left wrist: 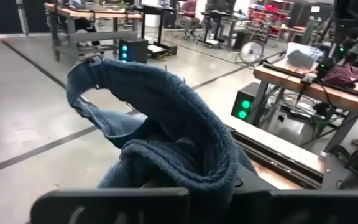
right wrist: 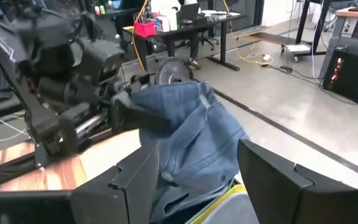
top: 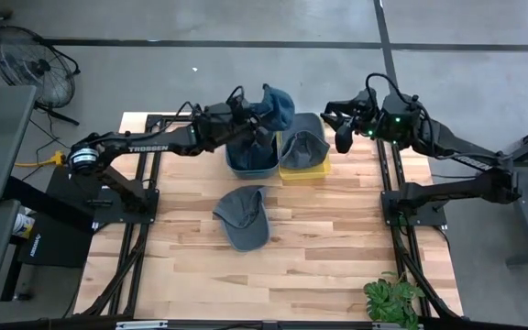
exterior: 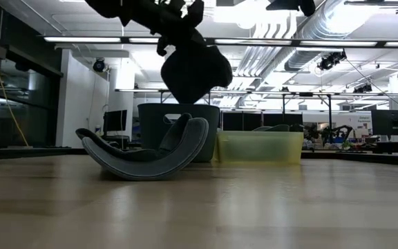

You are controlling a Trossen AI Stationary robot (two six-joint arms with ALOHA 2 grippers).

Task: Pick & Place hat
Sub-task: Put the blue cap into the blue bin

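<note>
Left claw [top: 257, 119] clamped on blue hat [top: 276, 107], held above blue bin [top: 250, 161]. Right claw [top: 345, 131] apart, waiting beside yellow bin [top: 302, 169]. Lower straight, release low inside the rim.

Denim hat [left wrist: 166, 118] — rough, frayed cloth; table [top: 319, 247] — pale wood planks; bins [top: 302, 169] smooth plastic.

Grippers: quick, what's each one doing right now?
Left gripper: shut on the blue hat, above the blue bin.
Right gripper: jaws open, empty.
</note>
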